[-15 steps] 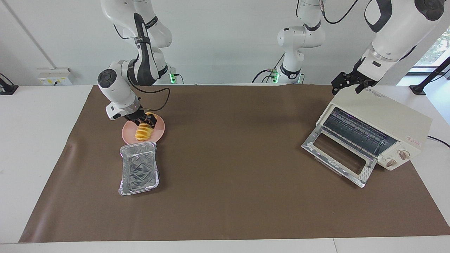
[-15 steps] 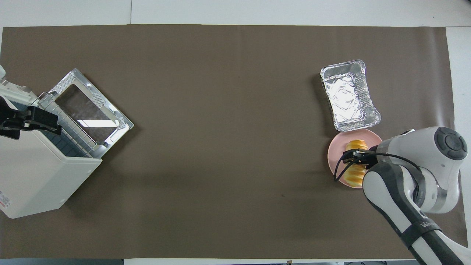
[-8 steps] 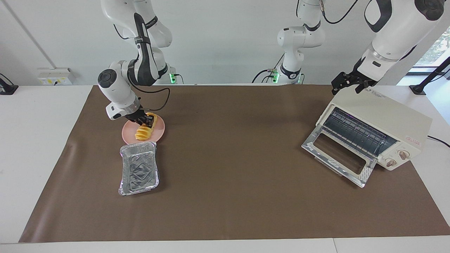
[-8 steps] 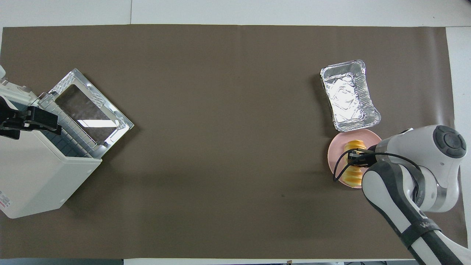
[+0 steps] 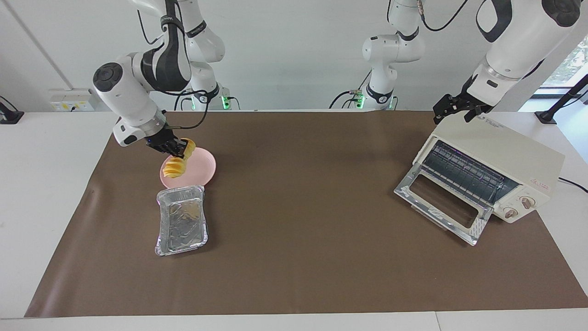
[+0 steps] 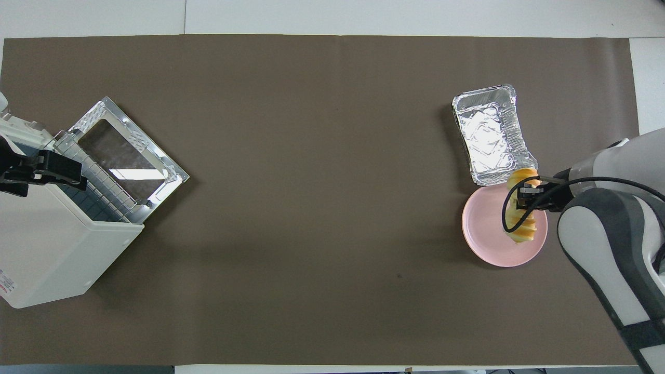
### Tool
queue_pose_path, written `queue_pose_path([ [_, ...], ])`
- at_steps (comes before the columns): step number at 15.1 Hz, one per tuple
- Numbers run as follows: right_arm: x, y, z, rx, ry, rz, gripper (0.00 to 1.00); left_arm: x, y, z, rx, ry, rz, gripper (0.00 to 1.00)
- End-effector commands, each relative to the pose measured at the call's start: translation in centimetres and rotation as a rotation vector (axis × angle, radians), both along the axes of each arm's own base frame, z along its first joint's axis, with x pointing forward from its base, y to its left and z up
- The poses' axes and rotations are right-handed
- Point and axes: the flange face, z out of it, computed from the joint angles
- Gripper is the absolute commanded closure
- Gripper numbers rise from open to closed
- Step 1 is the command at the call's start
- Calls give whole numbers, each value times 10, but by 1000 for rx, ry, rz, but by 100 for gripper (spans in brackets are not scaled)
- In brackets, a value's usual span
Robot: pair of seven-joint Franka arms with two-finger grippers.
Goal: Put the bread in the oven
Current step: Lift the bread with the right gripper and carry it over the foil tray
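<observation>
The golden ridged bread [image 5: 177,162] [image 6: 522,212] hangs above the pink plate [image 5: 198,171] [image 6: 486,228], off its surface. My right gripper [image 5: 177,148] [image 6: 526,202] is shut on the bread near its upper end. The cream-white oven [image 5: 498,166] [image 6: 49,244] stands at the left arm's end of the table, its glass door [image 5: 441,204] [image 6: 124,156] folded down and the rack showing. Over the oven's top corner waits my left gripper [image 5: 452,110] [image 6: 47,169], open and holding nothing.
A silver foil tray [image 5: 181,219] [image 6: 492,135] lies beside the pink plate, farther from the robots. The brown mat [image 5: 298,220] covers the table between the plate and the oven.
My right gripper closed on the bread and lifted it off the pink plate, shifting toward the right arm's end. The left arm has not moved.
</observation>
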Motion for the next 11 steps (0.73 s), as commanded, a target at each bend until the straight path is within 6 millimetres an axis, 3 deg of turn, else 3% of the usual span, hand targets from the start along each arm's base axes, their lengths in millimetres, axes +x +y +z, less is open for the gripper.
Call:
queue_pose_path([
  [1, 57, -12, 11, 16, -42, 67, 91, -5, 3, 4, 1, -10, -4, 0],
  [4, 92, -16, 8, -9, -67, 102, 90, -5, 3, 4, 1, -10, -5, 0],
  [6, 117, -8, 3, -38, -109, 137, 90, -5, 3, 4, 1, -10, -5, 0],
  [8, 137, -2, -12, -49, -112, 188, 89, -5, 3, 4, 1, -10, -5, 0],
  [11, 151, 18, -40, -45, -128, 216, 89, -5, 3, 4, 1, -10, -4, 0],
])
